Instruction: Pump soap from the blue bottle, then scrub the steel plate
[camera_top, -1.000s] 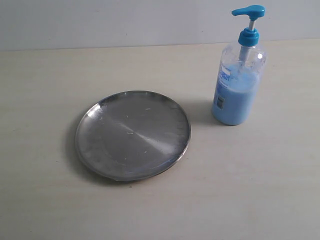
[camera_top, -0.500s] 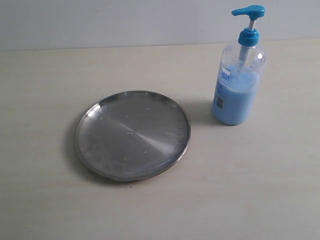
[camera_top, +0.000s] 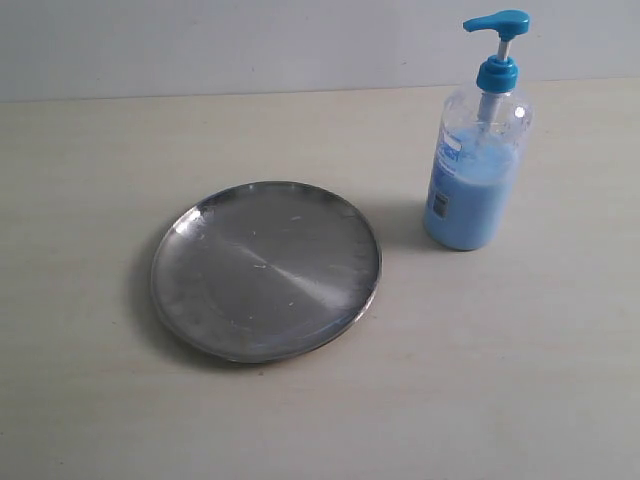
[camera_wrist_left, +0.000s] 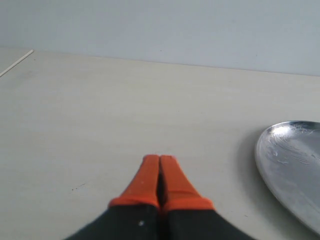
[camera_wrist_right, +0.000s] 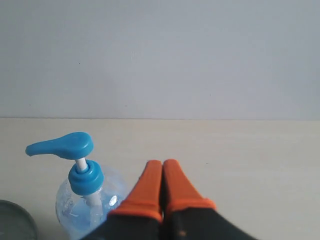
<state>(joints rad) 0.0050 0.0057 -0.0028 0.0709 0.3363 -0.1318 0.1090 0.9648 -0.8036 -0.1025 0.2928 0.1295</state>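
The round steel plate (camera_top: 266, 268) lies flat left of centre on the pale table; its rim (camera_wrist_left: 290, 160) also shows in the left wrist view. The blue bottle (camera_top: 477, 165) stands upright to the plate's right, pump head raised, pale blue soap (camera_top: 468, 200) filling its lower part. Neither gripper appears in the exterior view. My left gripper (camera_wrist_left: 159, 159) is shut and empty, over bare table beside the plate. My right gripper (camera_wrist_right: 162, 163) is shut and empty, close beside the blue bottle (camera_wrist_right: 82, 190) and higher than its pump collar.
A pale wall (camera_top: 250, 40) runs along the table's far edge. A thin table edge (camera_wrist_left: 16, 62) shows at one corner of the left wrist view. A sliver of the plate (camera_wrist_right: 15, 222) sits left of the bottle in the right wrist view.
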